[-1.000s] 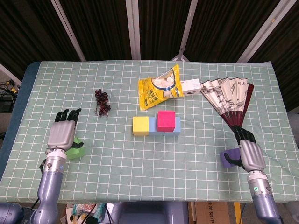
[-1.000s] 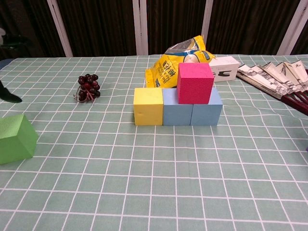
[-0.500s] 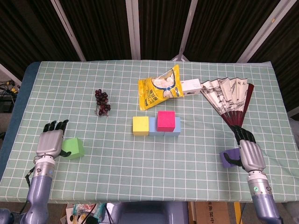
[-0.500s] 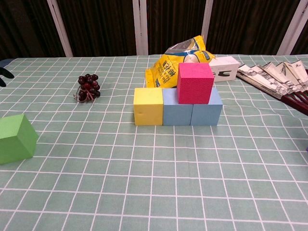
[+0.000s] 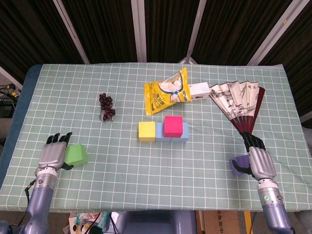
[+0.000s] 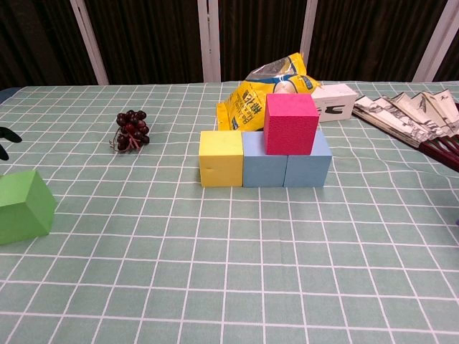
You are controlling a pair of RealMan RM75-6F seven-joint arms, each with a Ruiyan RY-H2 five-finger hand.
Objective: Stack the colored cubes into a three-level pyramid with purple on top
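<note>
Sitting mid-table on the green checked cloth (image 5: 146, 175): a yellow cube (image 5: 146, 131) touching two light blue cubes (image 6: 285, 160) in one row, with a pink cube (image 5: 173, 126) resting on top of the blue pair. Lying near the front left corner: a green cube (image 5: 76, 154), well apart from the row. Moving down just left of it and touching its side: the left hand (image 5: 52, 155), fingers stretched forward and slightly spread, gripping nothing. Showing only as dark fingertips at the left edge in the chest view. Lying near the front right edge: a purple cube (image 5: 238, 165), partly hidden by the right hand (image 5: 259, 162), with the thumb reaching over its top and the other fingers pointing forward; impossible to tell whether really holding it. Lying behind the row: a yellow snack bag (image 5: 167, 90), a small white box (image 5: 199, 90) just beside it, an open paper fan (image 5: 241, 102) to the right, and a bunch of dark grapes (image 5: 106, 107) to the left.
</note>
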